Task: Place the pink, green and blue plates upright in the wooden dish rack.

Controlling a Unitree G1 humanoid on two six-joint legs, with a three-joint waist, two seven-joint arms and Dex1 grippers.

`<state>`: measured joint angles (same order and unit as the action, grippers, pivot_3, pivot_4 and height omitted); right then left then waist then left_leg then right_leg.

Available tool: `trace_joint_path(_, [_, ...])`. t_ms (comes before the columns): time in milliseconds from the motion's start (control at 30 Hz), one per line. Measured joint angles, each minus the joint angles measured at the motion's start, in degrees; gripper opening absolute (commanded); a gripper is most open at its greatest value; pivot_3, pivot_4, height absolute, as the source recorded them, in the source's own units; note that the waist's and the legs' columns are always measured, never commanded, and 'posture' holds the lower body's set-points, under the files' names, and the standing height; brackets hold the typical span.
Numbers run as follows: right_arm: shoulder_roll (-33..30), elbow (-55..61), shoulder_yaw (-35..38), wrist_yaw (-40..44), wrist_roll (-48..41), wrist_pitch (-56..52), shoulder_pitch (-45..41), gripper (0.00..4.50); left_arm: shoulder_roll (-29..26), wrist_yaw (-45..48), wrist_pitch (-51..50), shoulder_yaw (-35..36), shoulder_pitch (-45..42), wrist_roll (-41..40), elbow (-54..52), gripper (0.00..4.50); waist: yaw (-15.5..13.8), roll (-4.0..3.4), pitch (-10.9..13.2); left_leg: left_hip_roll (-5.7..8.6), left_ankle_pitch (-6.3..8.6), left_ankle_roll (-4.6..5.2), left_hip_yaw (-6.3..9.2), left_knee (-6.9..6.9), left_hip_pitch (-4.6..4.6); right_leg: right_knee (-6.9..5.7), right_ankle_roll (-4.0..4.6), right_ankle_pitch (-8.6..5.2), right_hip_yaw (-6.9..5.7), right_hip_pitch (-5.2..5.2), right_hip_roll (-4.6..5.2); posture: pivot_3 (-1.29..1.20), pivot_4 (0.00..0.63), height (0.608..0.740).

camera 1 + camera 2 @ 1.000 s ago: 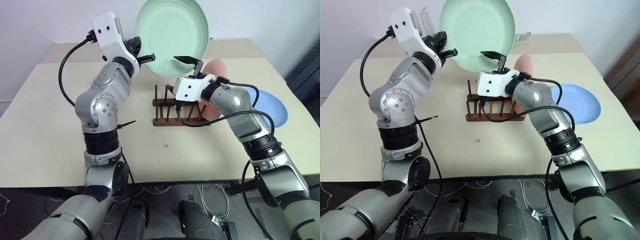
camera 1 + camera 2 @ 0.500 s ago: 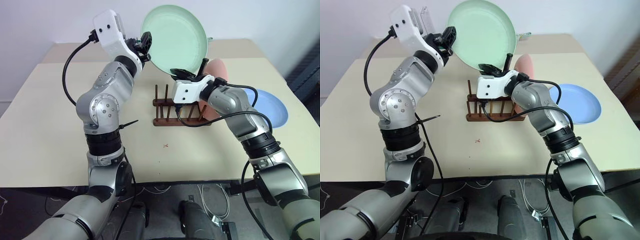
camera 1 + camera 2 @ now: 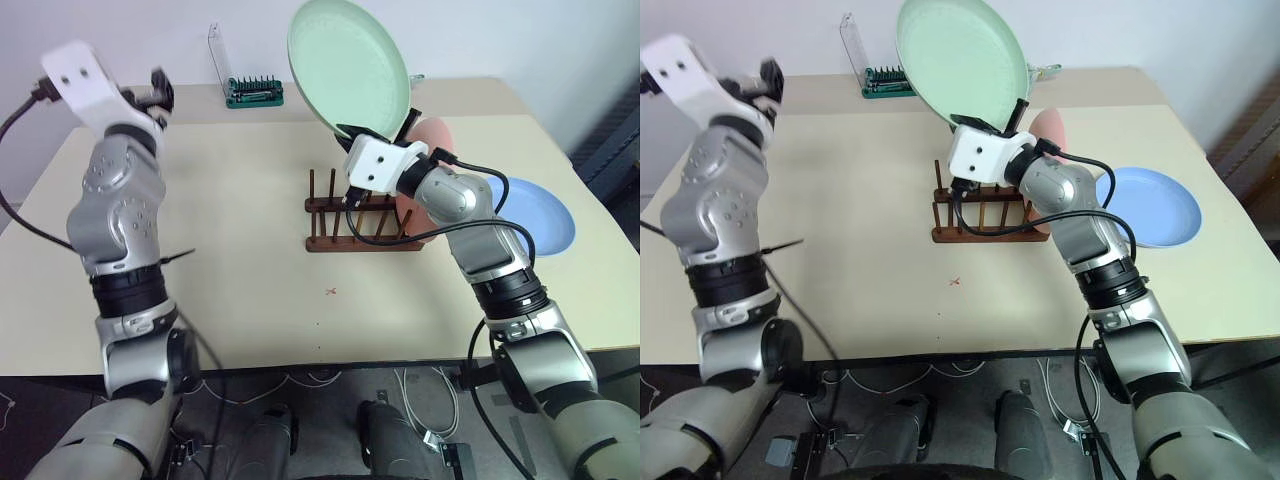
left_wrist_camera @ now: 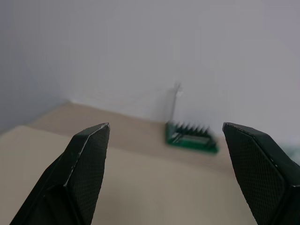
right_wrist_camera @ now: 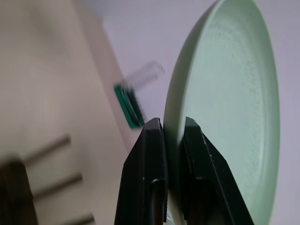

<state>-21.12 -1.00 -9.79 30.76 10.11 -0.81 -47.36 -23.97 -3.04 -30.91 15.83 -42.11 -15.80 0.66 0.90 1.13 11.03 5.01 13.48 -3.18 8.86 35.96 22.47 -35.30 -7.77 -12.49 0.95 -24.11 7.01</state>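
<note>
The pale green plate [image 3: 350, 65] is held up on edge above the wooden dish rack [image 3: 345, 240], with my right gripper [image 3: 378, 128] shut on its lower rim. In the right wrist view both fingers [image 5: 150, 164] pinch that green plate [image 5: 225, 93] at its rim. The pink plate [image 3: 437, 135] stands upright at the rack's right end, partly hidden behind my right arm. To the right of the rack the blue plate [image 3: 548, 215] lies flat on the table. My left gripper [image 3: 160, 92] hangs open and empty over the table's far left; its fingers [image 4: 89, 173] are spread wide.
A green screwdriver-bit holder [image 3: 254, 93] with a raised clear lid sits at the table's [image 3: 250, 280] back edge, by the wall. Several bare pegs stand on the rack's left part. A small red mark [image 3: 331, 292] is on the tabletop in front of the rack.
My left gripper opened, let go of the green plate and swung far to the left. My right gripper closed on the plate's lower rim and now holds it alone.
</note>
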Motion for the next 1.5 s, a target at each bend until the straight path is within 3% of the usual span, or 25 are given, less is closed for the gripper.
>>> trace_joint_path(167, [6.94,17.16,8.45,0.88,-22.31,-22.05,2.82,0.19,-2.09,13.94,2.29,-7.65,13.32,0.18,-2.67,3.95,0.09,-0.03,-0.01,-0.07,0.15,0.26,0.04,-0.05,0.01,-0.04,0.10,0.06,0.03,-0.12,-0.01,0.00,0.150,0.740])
trace_joint_path(367, [14.12,28.06,16.00,-9.95,-39.09,-44.23,9.30,0.19,-2.62,24.23,4.41,-8.13,20.54,-3.25,-8.64,3.95,0.02,-0.13,-0.04,-0.35,0.15,0.26,-0.09,-0.08,0.00,-0.14,0.30,0.18,0.03,-0.24,-0.20,0.00,0.150,0.740])
trace_joint_path(500, [16.53,28.38,21.11,-17.62,-44.17,-50.18,9.74,0.19,-3.50,29.61,4.94,-8.46,24.23,-4.76,-10.49,3.95,0.14,-0.18,-0.06,-0.48,0.16,0.27,-0.37,-0.10,-0.04,-0.12,0.33,0.19,0.13,-0.29,-0.27,0.00,0.150,0.740])
trace_joint_path(767, [16.30,28.09,24.15,-22.85,-49.79,-54.00,9.77,0.19,-5.98,40.88,3.83,-14.46,31.34,-7.49,-16.86,3.95,0.21,-0.21,-0.03,-0.61,0.18,0.31,-0.55,-0.12,-0.04,-0.11,0.34,0.21,0.22,-0.34,-0.33,0.00,0.150,0.740])
trace_joint_path(1133, [15.97,24.69,25.52,-28.41,-55.38,-58.92,9.53,0.19,-6.46,41.84,3.59,-16.80,32.37,-7.19,-18.51,3.95,0.21,-0.22,-0.03,-0.62,0.19,0.33,-0.58,-0.12,-0.05,-0.10,0.35,0.21,0.22,-0.34,-0.34,0.00,0.150,0.740])
trace_joint_path(1233, [15.75,23.33,25.99,-29.76,-56.15,-60.09,9.08,1.19,-6.40,41.71,3.58,-16.92,32.37,-7.19,-18.58,3.98,0.22,-0.23,-0.02,-0.63,0.19,0.33,-0.58,-0.13,-0.05,-0.09,0.35,0.21,0.22,-0.34,-0.34,0.00,0.150,0.740])
trace_joint_path(1433, [14.87,22.99,25.09,-30.43,-56.39,-60.24,8.21,4.17,-6.02,41.57,3.58,-17.46,32.38,-7.12,-18.90,3.98,0.20,-0.23,-0.02,-0.63,0.19,0.33,-0.59,-0.13,-0.05,-0.08,0.35,0.21,0.22,-0.34,-0.34,0.00,0.150,0.740])
trace_joint_path(1500, [13.80,22.99,24.00,-30.29,-56.08,-60.11,8.02,4.17,-6.02,41.58,3.58,-17.56,32.38,-7.10,-18.91,3.98,0.20,-0.23,-0.02,-0.63,0.19,0.34,-0.60,-0.13,-0.05,-0.08,0.35,0.21,0.22,-0.34,-0.34,0.00,0.150,0.740])
